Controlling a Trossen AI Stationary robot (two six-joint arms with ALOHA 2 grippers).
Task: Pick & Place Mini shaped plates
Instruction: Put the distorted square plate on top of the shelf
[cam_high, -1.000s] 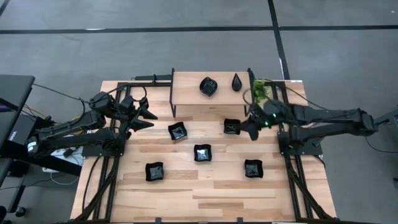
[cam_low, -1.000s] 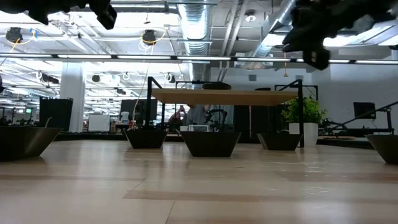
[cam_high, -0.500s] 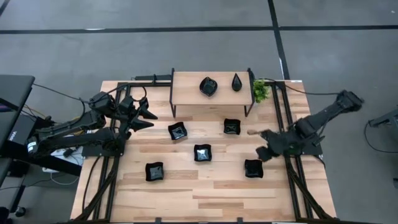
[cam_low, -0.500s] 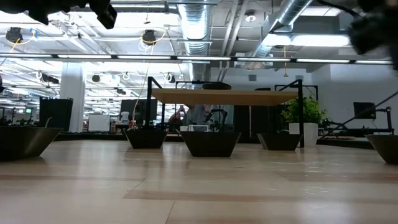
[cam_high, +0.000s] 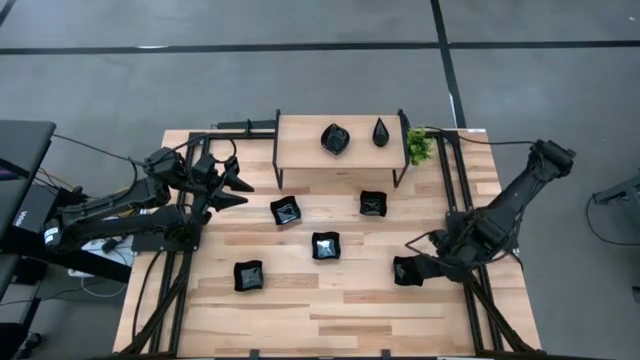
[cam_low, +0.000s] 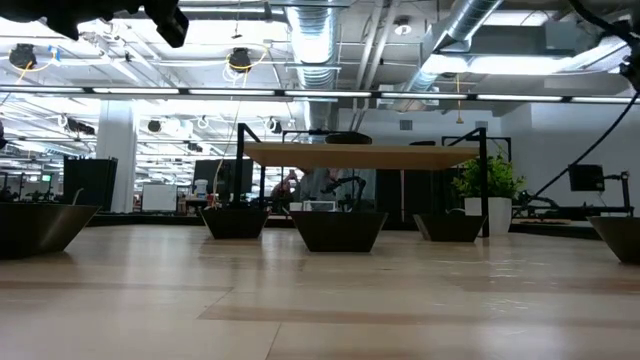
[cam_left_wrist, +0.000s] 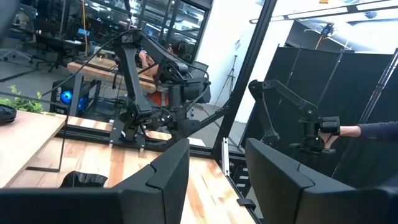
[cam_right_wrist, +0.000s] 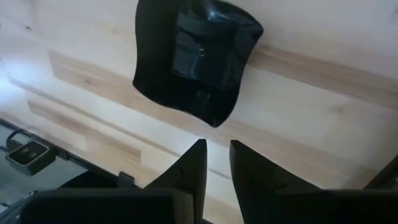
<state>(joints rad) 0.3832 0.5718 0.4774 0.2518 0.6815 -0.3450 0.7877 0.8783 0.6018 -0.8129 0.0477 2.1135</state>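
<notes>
Change: my right arm has swung away from the far side by the small green plant and come down toward the near right of the pale wooden table; the left arm has not stirred.
Right gripper: the right gripper now hangs just beside the glossy black rounded-square dish at the near right. In its wrist view the two dark fingers point at that dish, standing narrowly apart with bare wood between them and nothing pinched.
Left gripper: the left gripper waits raised at the table's left edge, fingers spread and empty.
Dishes on the table: four more black rounded-square dishes sit untouched, one at far left, one at far right, one in the middle, one at near left.
Dishes on the shelf: a black rounded dish and a narrow black teardrop dish rest on the raised wooden shelf.
Meaning: I judge the right arm has finished at the shelf and is lining up its next pick.
Next need: I would have to widen the fingers to straddle the dish rim before closing.
Risk: glossy, sloped walls could slip from a shallow pinch.
</notes>
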